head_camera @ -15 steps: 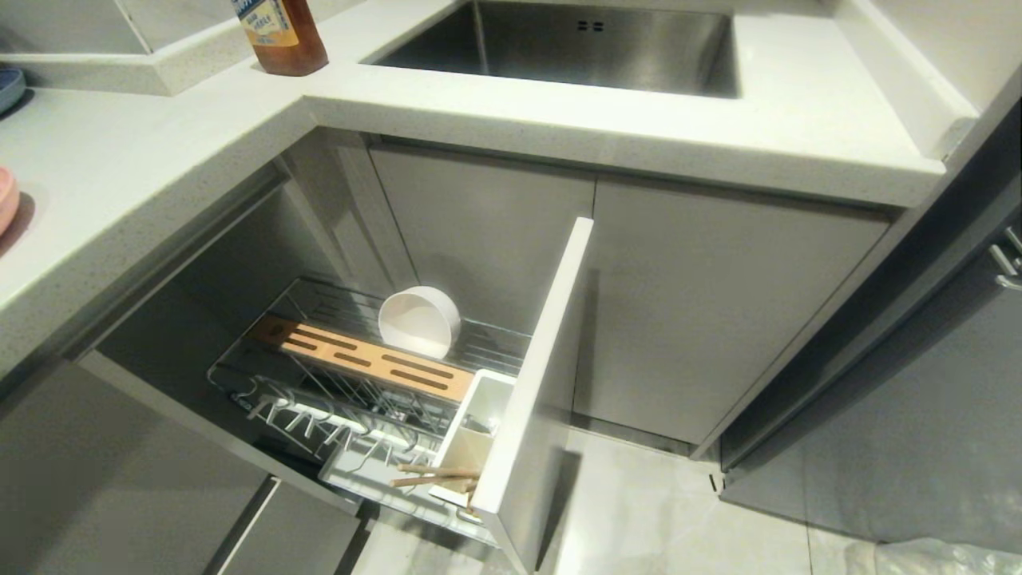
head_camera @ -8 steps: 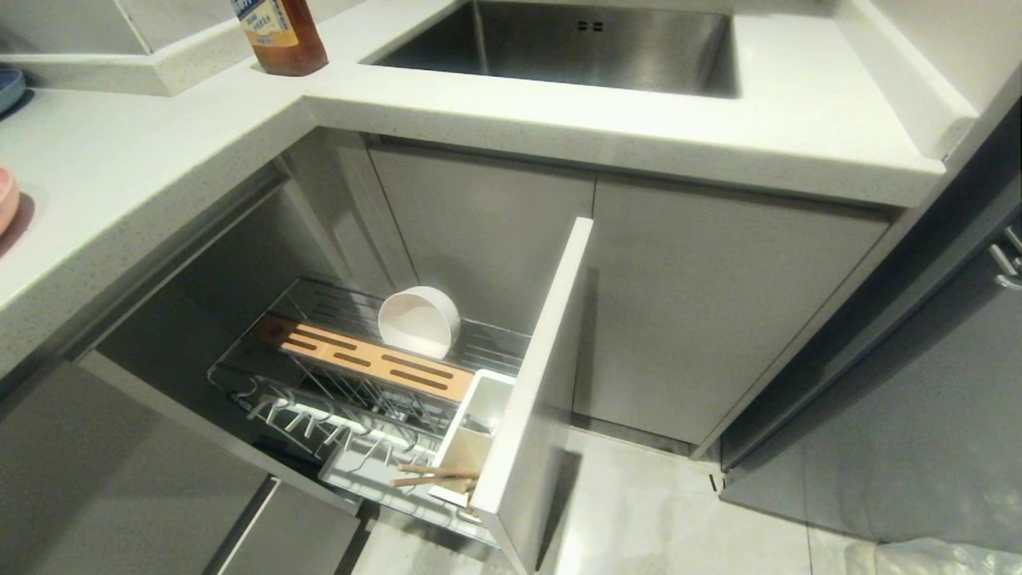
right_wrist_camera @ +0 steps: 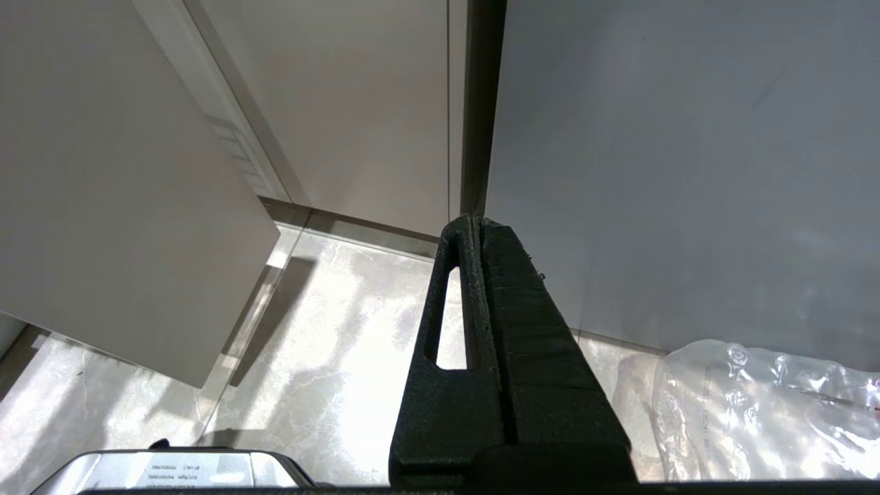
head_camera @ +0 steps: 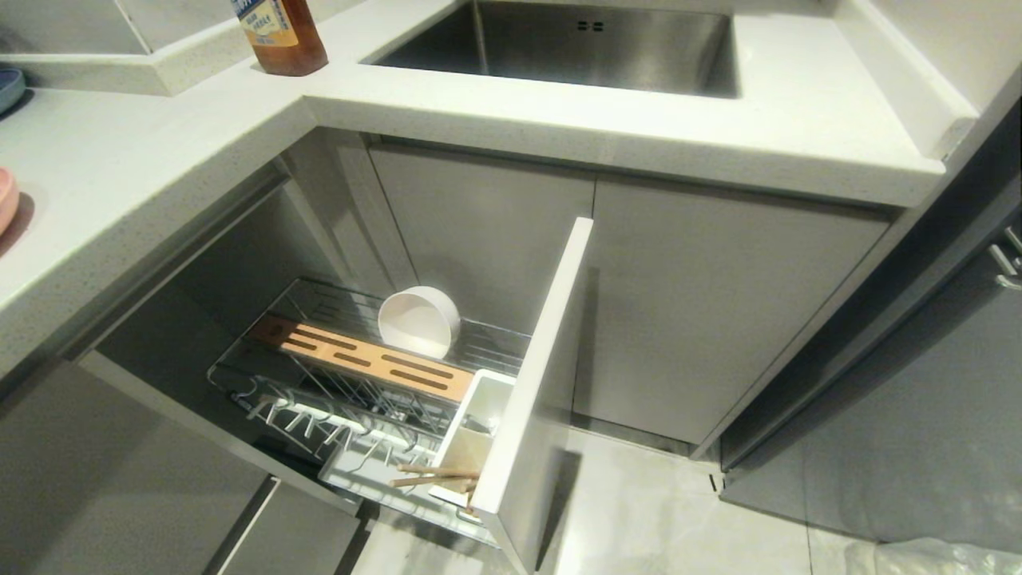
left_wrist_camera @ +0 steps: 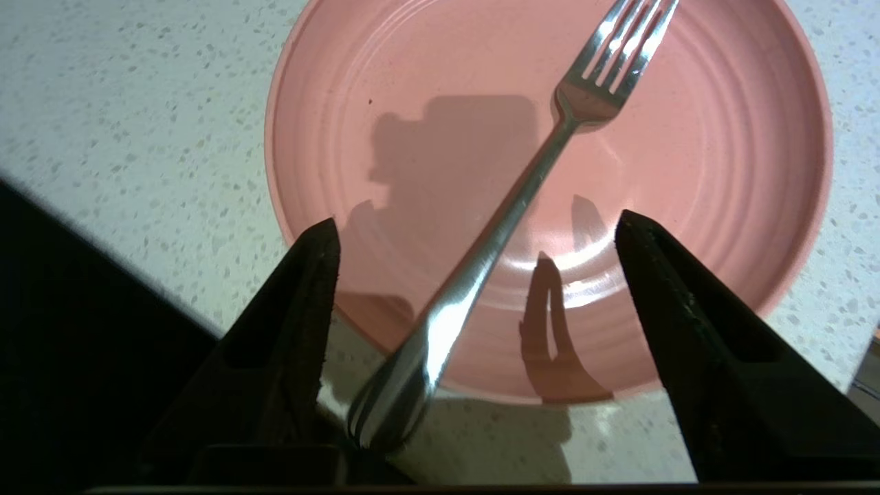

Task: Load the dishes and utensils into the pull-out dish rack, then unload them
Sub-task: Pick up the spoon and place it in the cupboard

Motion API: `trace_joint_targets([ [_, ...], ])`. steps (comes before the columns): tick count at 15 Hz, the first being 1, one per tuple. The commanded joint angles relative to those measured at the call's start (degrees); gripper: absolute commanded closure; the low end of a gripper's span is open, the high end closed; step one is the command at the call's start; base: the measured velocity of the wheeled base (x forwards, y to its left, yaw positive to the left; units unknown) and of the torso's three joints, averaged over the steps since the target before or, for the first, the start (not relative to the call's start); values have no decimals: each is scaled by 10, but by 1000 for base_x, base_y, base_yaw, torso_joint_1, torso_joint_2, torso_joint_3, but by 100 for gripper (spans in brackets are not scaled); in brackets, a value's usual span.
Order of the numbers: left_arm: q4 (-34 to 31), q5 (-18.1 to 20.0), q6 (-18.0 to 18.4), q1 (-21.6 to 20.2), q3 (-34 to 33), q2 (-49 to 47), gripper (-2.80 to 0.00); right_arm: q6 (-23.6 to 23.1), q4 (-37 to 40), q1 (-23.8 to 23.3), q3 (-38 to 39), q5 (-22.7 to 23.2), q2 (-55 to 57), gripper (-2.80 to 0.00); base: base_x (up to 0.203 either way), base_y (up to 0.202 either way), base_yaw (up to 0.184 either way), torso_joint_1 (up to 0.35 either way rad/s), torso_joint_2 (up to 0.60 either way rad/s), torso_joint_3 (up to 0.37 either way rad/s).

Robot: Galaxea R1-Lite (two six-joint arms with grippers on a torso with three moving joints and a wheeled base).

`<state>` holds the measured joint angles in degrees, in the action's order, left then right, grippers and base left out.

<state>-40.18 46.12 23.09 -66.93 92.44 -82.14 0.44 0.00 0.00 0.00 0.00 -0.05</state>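
In the left wrist view my left gripper (left_wrist_camera: 474,220) hangs open over the pink plate (left_wrist_camera: 722,172) on the speckled counter. The silver fork (left_wrist_camera: 522,199) lies slanted between the jaws, tines on the plate and handle end down by one finger's base, with neither finger closed on it. The pull-out dish rack (head_camera: 319,399) stands drawn out below the counter. The cream bowl (head_camera: 419,321) leans in it and the chopsticks (head_camera: 435,475) stick out of the white caddy (head_camera: 479,423). My right gripper (right_wrist_camera: 474,220) is shut and empty, parked above the floor. Neither arm shows in the head view.
The rack's grey front panel (head_camera: 543,383) juts out before the cabinet doors (head_camera: 703,303). A steel sink (head_camera: 575,40) and a brown bottle (head_camera: 279,36) sit on the counter. A blue dish (head_camera: 8,84) peeks in at far left. A clear plastic bag (right_wrist_camera: 756,405) lies on the floor.
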Motion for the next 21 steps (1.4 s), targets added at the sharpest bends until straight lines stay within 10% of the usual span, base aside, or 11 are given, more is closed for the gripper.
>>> trace_joint_targets([
  [1, 1, 11, 1, 0, 1, -21, -280, 0, 0, 0, 0, 0, 0, 0, 0, 0, 0, 0, 0, 0],
  [7, 0, 67, 19, 0, -2, -41, -280, 0, 0, 0, 0, 0, 0, 0, 0, 0, 0, 0, 0, 0],
  [21, 72, 68, 120, 16, -84, -18, -280, 0, 0, 0, 0, 0, 0, 0, 0, 0, 0, 0, 0, 0],
])
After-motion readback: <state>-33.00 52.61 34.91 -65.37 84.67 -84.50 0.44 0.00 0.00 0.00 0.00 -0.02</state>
